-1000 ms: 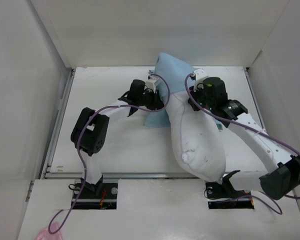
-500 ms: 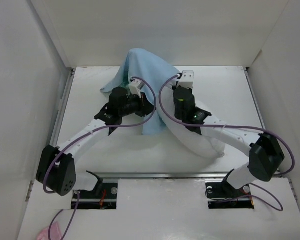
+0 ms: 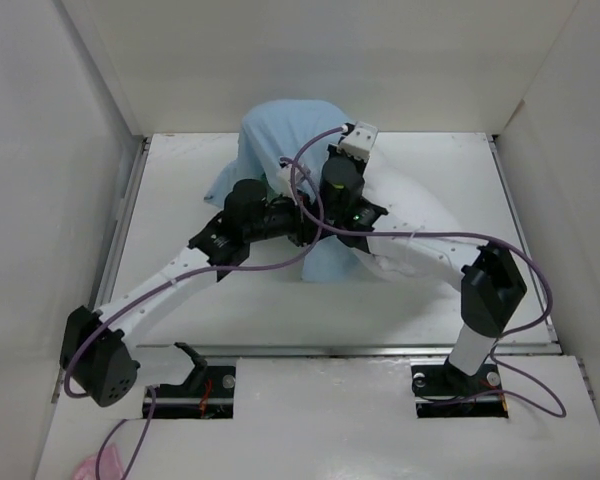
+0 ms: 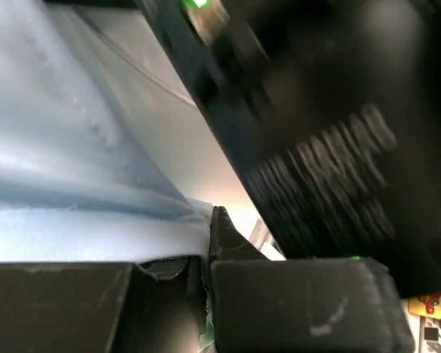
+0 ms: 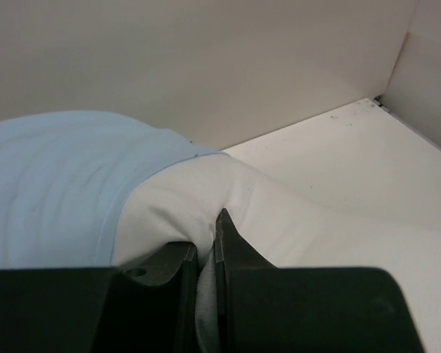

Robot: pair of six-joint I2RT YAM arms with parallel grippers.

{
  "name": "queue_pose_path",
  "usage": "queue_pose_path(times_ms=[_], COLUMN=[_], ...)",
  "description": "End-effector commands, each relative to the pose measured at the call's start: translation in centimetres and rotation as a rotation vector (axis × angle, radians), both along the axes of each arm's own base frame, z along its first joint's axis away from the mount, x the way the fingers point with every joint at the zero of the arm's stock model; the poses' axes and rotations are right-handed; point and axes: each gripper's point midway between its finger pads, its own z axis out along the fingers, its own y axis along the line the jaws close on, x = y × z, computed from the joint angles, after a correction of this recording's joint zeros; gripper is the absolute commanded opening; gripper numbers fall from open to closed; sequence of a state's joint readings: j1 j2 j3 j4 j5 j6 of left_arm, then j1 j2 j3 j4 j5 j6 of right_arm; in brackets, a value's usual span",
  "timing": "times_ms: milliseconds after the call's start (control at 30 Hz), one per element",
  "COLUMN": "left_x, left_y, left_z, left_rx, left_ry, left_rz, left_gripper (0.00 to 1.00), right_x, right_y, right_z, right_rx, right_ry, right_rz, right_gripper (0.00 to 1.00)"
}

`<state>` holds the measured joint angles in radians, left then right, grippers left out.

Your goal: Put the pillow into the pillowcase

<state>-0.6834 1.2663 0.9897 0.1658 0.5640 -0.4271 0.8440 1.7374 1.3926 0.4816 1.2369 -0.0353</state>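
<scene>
Right beside the left gripper (image 4: pixel 202 259), the black body of the right arm (image 4: pixel 316 110) is blocking most of the view and is looking blurry. Ahead of the right gripper (image 5: pixel 206 248) a plain wall (image 5: pixel 206 59) is standing. A pink scrap (image 3: pixel 85 466) is lying far behind both grippers. From above, the gripper tips are hiding among arms and cloth. The left gripper is pinching the blue pillowcase (image 3: pixel 275 135) tight. The right gripper is squeezing a fold of the white pillow (image 3: pixel 415 215), with the pillowcase's edge just to its left. Both arms are reaching far over the bench (image 3: pixel 230 300), wrists crowding together, elbows sticking out sideways.
</scene>
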Motion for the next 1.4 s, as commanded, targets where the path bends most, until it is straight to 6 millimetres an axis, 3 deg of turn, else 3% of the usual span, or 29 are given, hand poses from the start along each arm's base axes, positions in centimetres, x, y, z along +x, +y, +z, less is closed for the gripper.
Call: queue_pose_path(times_ms=[0,67,167,200,267,300,367,400,433,467,533,667,700,767,900,933,967,1000,1033,1100,1133,1300,1367], left_x=[-7.0,-7.6,-5.6,-5.1,-2.8,-0.8,1.8,4.0,5.2,5.8,7.5,7.5,7.6,6.9,5.9,5.8,5.4,5.3,5.2,5.0,4.8,4.5,4.4], left_y=[-0.2,1.0,3.3,3.7,4.7,5.9,7.3,8.5,9.1,9.4,10.9,12.3,12.8,13.7,14.5,14.7,15.0,15.1,15.3,15.5,15.6,16.8,17.3], left_z=[7.7,7.7,4.7,3.6,0.2,-1.1,-3.7,-5.1,-5.6,-5.9,-7.1,-5.9,-5.5,-4.9,-3.8,-3.6,-3.7,-3.6,-3.9,-3.7,-3.5,-3.2,-3.1], left_rx=[-0.134,-0.115,-0.06,-0.053,-0.012,0.008,0.029,0.047,0.035,0.024,0.045,0.048,0.057,0.065,0.059,0.061,0.062,0.058,0.062,0.058,0.056,0.072,0.084], left_ry=[-0.141,-0.125,-0.068,-0.041,0.025,0.042,0.1,0.131,0.14,0.16,0.202,0.157,0.135,0.114,0.077,0.074,0.072,0.081,0.082,0.085,0.083,0.088,0.094], left_rz=[-0.231,-0.2,-0.068,-0.046,0.067,0.143,0.252,0.311,0.345,0.346,0.402,0.448,0.477,0.507,0.531,0.541,0.55,0.562,0.57,0.585,0.585,0.65,0.672], left_gripper=[0.0,0.0,0.0,0.0,0.0,0.0,0.0,0.0,0.0,0.0,0.0,0.0,0.0,0.0,0.0,0.0,0.0,0.0,0.0,0.0,0.0,0.0,0.0], right_x=[0.6,0.9,1.6,2.0,2.2,2.4,0.6,-1.6,-3.2,-4.5,-7.5,-9.8,-10.1,-10.4,-9.9,-9.3,-9.3,-9.2,-9.0,-7.8,-6.7,-1.2,0.5], right_y=[-0.8,-0.5,0.8,1.8,4.5,7.9,10.9,14.2,15.0,15.5,17.0,15.8,15.1,14.6,14.9,15.7,16.3,17.4,18.0,18.7,19.0,17.8,16.7], right_z=[7.7,7.6,7.0,4.8,2.2,-0.7,-4.0,-5.2,-7.4,-7.3,-7.4,-5.2,-3.4,-1.8,-2.0,-4.1,-4.9,-3.8,-7.5,-9.2,-11.3,-16.3,-17.2], right_rx=[0.33,0.335,0.286,0.185,0.221,0.187,0.151,0.132,0.08,0.03,-0.052,-0.199,-0.263,-0.314,-0.471,-0.518,-0.543,-0.55,-0.553,-0.572,-0.571,-0.564,-0.556], right_ry=[-0.261,-0.26,-0.235,-0.142,-0.054,0.048,0.165,0.21,0.253,0.25,0.256,0.235,0.178,0.135,0.138,0.188,0.216,0.2,0.318,0.363,0.398,0.497,0.503], right_rz=[-0.061,-0.071,-0.01,0.037,0.193,0.426,0.673,0.932,1.04,1.131,1.341,1.43,1.431,1.43,1.464,1.494,1.53,1.579,1.621,1.607,1.574,1.275,1.147], right_gripper=[0.0,0.0,0.0,0.0,0.07,0.15,0.39,0.41,0.45,0.48,0.69,0.85,1.0,1.0,1.0,1.0,1.0,1.0,1.0,1.0,1.0,1.0,0.91])
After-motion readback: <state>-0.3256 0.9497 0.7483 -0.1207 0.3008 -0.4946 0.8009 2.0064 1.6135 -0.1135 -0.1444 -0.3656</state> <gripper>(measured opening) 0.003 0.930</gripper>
